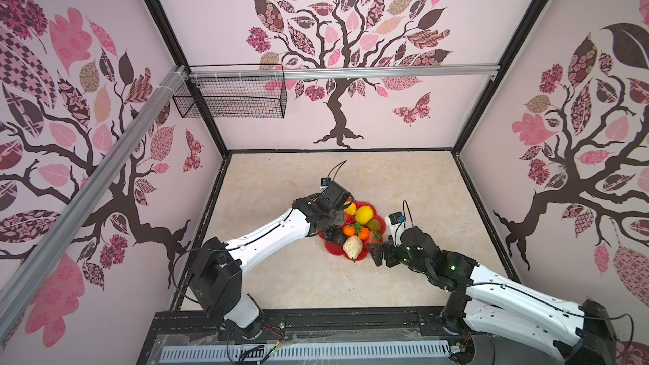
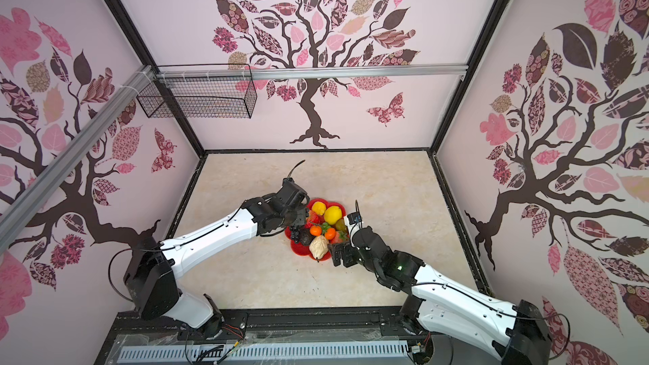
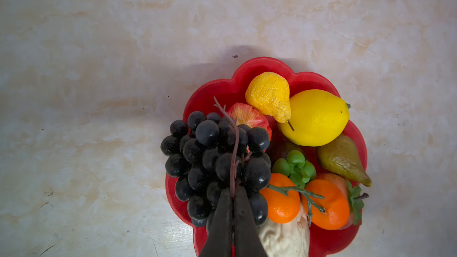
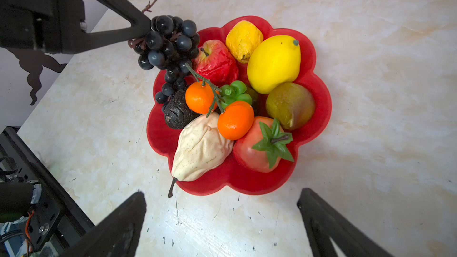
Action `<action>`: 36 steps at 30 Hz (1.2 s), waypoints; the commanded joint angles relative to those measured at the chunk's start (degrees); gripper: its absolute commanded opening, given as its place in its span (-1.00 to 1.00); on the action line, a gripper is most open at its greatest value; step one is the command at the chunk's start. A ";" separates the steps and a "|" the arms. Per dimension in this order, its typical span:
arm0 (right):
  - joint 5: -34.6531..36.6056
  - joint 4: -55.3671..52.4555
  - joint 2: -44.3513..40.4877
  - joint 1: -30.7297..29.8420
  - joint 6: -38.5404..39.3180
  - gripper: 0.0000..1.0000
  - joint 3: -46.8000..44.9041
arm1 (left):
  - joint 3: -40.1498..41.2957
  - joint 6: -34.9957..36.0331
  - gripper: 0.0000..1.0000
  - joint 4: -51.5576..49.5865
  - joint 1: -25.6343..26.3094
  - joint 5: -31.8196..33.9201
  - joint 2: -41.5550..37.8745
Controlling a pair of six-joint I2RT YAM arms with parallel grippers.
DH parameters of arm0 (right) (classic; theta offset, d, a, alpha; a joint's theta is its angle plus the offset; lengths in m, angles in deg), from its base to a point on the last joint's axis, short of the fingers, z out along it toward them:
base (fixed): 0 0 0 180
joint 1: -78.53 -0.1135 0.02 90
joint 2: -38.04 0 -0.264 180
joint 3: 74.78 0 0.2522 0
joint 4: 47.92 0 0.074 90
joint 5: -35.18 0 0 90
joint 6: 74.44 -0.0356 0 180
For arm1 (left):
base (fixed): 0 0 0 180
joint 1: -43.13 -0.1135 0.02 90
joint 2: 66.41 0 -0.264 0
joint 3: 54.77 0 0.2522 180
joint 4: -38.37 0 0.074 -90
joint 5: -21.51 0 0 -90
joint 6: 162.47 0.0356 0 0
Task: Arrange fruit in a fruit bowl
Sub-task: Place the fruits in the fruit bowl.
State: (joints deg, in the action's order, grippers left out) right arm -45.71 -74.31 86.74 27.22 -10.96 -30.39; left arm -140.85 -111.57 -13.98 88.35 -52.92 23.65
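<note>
While the left end effector [image 3: 233, 195] is pressed together on the purplish stem of the black plastic grape bunch [image 3: 212, 159], the glossy red flower-shaped plastic bowl [image 4: 320, 110] sits mid-table between the two arms. The grapes overhang its rim on the left arm's side, beside a dark wrinkled avocado [image 4: 178, 116]. Inside lie a red apple [image 4: 215, 63], two yellow lemons [image 4: 273, 64], two oranges [image 4: 235, 121], a cream bumpy pear [image 4: 200, 149], a brown-green fig [image 4: 290, 105] and a red tomato [image 4: 249, 149]. The right end effector [image 4: 220, 195] stands spread wide over the marbled beige table [image 4: 371, 45], just beside the bowl, holding nothing.
</note>
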 commanded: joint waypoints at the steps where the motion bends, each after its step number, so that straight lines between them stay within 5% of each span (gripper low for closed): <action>1: -0.23 -0.01 -1.07 -0.19 -0.41 0.99 -0.22 | -3.85 1.26 -1.00 0.93 -0.58 -0.94 2.22; 21: -0.84 1.08 -0.32 -0.19 -0.70 0.99 -0.93 | -9.37 1.74 -1.00 1.63 -4.70 -2.51 9.34; 36: -0.66 1.11 -0.19 -0.19 -0.63 0.99 -0.93 | -14.61 3.30 -0.78 1.76 -6.12 -5.78 15.60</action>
State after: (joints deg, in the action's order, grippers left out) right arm -46.11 -73.04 86.50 27.22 -11.33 -31.48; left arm -152.58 -109.40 -11.86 82.44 -58.01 37.92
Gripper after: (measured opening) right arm 0.996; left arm 0.098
